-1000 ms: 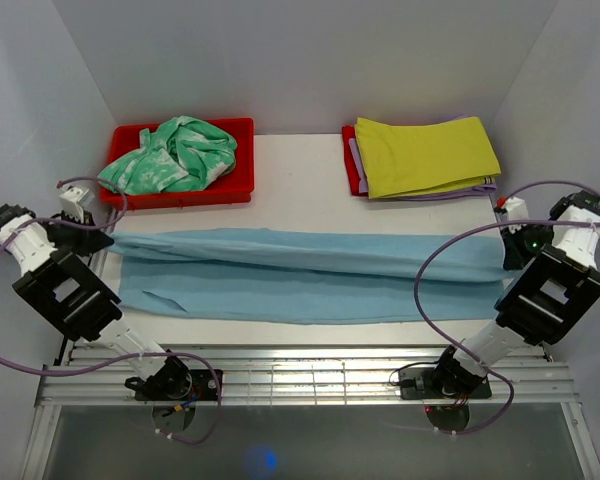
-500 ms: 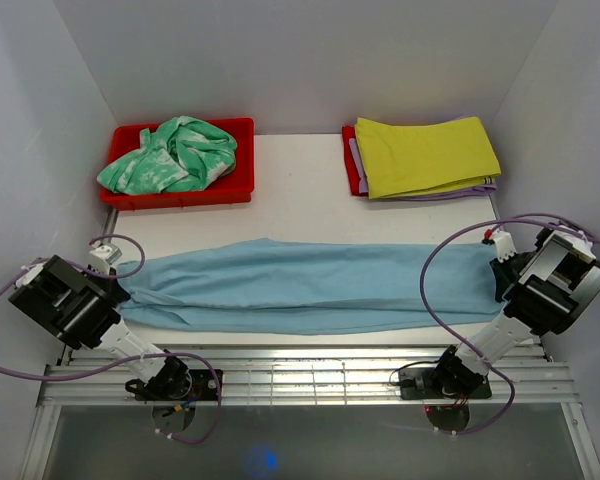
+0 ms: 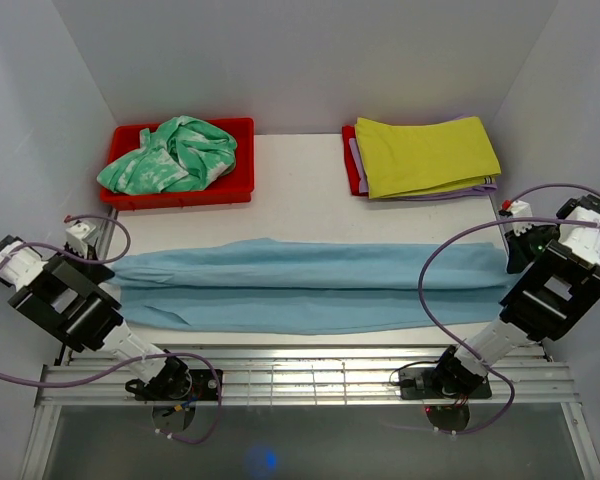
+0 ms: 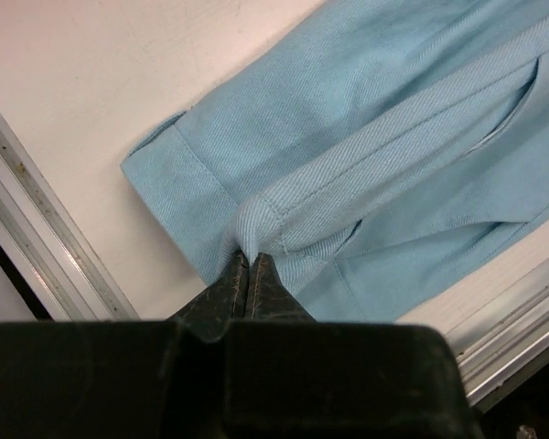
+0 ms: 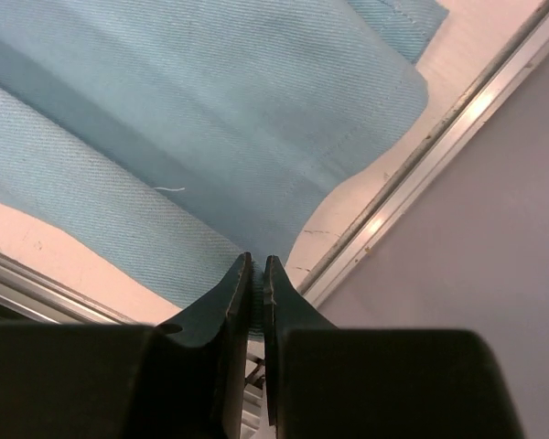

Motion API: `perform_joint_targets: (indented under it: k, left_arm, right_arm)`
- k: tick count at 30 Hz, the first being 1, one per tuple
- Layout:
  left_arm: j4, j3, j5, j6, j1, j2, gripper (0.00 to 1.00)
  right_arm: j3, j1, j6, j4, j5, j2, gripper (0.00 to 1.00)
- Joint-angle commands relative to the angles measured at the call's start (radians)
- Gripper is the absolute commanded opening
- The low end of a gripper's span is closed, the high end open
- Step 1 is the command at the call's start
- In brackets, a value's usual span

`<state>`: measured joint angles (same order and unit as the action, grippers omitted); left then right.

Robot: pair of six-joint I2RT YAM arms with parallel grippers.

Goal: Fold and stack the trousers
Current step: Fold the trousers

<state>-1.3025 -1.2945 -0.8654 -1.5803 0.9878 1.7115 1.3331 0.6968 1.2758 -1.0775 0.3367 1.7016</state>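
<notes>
Top external view: a white table (image 3: 300,205) is seen from above, walled in white on three sides. The trousers (image 3: 310,285) are laid as a long, light sky-blue band across the near half of the table, from 9 o'clock to 3 o'clock. They are folded lengthwise, so that one layer lies over another. At 11 o'clock a red tray (image 3: 180,195) is set, and a crumpled mint-green-and-white garment (image 3: 170,152) is piled in it. At 1 o'clock a folded yellow-green cloth (image 3: 425,155) is stacked on a pale lilac cloth (image 3: 420,194), with a second red tray (image 3: 349,172) showing at its left edge. The 9 o'clock end of the trousers is held by the left gripper (image 4: 250,265); in the left wrist view its jaws are closed to a thin slit, and a bunched seam beside a hem is pinched between them. The 3 o'clock end is held by the right gripper (image 5: 258,270); in the right wrist view its jaws are drawn narrow on the cloth edge, close to a metal rail (image 5: 421,155) at the table's rim.
</notes>
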Motion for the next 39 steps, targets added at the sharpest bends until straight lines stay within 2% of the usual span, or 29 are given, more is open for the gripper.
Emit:
perform_joint_targets:
  k: [1,4,7,8,10,11,12,13,14,16,20,25,28,29,31,32,33,34,35,36,39]
  left_arm:
    - [-0.099,-0.006,0.038,-0.156,0.049,-0.072,0.0]
    - [-0.098,0.113,0.127,-0.278,0.077,-0.095,0.0]
    - [-0.025,0.217,0.224,-0.261,0.086,-0.078,0.0]
    - [0.059,0.24,0.247,-0.241,0.084,-0.069,0.0]
    - [0.188,0.299,0.253,-0.193,0.084,-0.078,0.16]
    - [0.201,0.307,0.253,-0.193,0.086,-0.088,0.24]
    - [0.204,0.308,0.243,-0.188,0.086,-0.093,0.44]
    - [0.183,0.288,0.232,-0.184,0.086,-0.101,0.56]
    - [0.16,0.27,0.217,-0.185,0.087,-0.118,0.75]
    - [0.077,0.204,0.168,-0.188,0.089,-0.138,0.98]
    - [-0.079,0.109,0.089,-0.245,0.089,-0.197,0.98]
    - [-0.1,0.055,-0.027,-0.193,0.088,-0.291,0.98]
    - [-0.098,0.02,-0.101,-0.095,0.084,-0.273,0.98]
    - [-0.095,0.012,-0.127,-0.054,0.059,-0.257,0.98]
    - [-0.075,0.006,-0.101,0.076,0.0,-0.225,0.87]
    - [-0.063,0.012,-0.057,0.119,-0.064,-0.199,0.82]
    - [-0.052,0.024,-0.04,0.149,-0.09,-0.191,0.76]
    - [-0.031,0.058,-0.026,0.169,-0.109,-0.185,0.67]
    - [-0.014,0.081,-0.014,0.202,-0.141,-0.185,0.65]
    - [0.005,0.105,0.017,0.224,-0.156,-0.194,0.63]
    - [0.046,0.182,0.046,0.275,-0.212,-0.213,0.59]
  right_arm:
    - [0.043,0.044,0.1,0.007,-0.028,-0.063,0.08]
    - [-0.02,0.081,0.14,0.06,-0.05,-0.068,0.08]
    - [-0.098,0.098,0.166,0.105,-0.09,-0.051,0.08]
    - [-0.119,0.096,0.163,0.131,-0.102,-0.048,0.08]
    - [-0.184,0.07,0.148,0.16,-0.137,-0.046,0.08]
    - [-0.204,0.057,0.139,0.169,-0.149,-0.046,0.22]
    - [-0.216,0.043,0.134,0.171,-0.156,-0.049,0.3]
    - [-0.221,0.04,0.134,0.163,-0.147,-0.054,0.43]
    - [-0.209,0.04,0.135,0.15,-0.139,-0.065,0.63]
    - [-0.178,0.036,0.114,0.12,-0.11,-0.072,0.71]
    - [-0.051,0.006,0.077,-0.007,-0.039,-0.089,0.79]
    - [0.011,-0.098,0.016,-0.117,0.048,-0.163,0.78]
    - [-0.047,-0.242,-0.053,-0.096,0.079,-0.239,0.73]
    - [-0.07,-0.341,-0.126,-0.076,0.084,-0.273,0.71]
    - [-0.144,-0.451,-0.22,-0.015,0.081,-0.298,0.67]
    - [-0.162,-0.508,-0.268,0.045,0.076,-0.307,0.63]
    - [-0.178,-0.608,-0.345,0.072,0.071,-0.307,0.57]
    - [-0.192,-0.653,-0.386,0.102,0.062,-0.306,0.52]
    - [-0.207,-0.693,-0.421,0.122,0.059,-0.298,0.48]
    - [-0.213,-0.783,-0.475,0.154,0.059,-0.295,0.42]
    - [-0.236,-0.919,-0.568,0.211,0.044,-0.28,0.4]
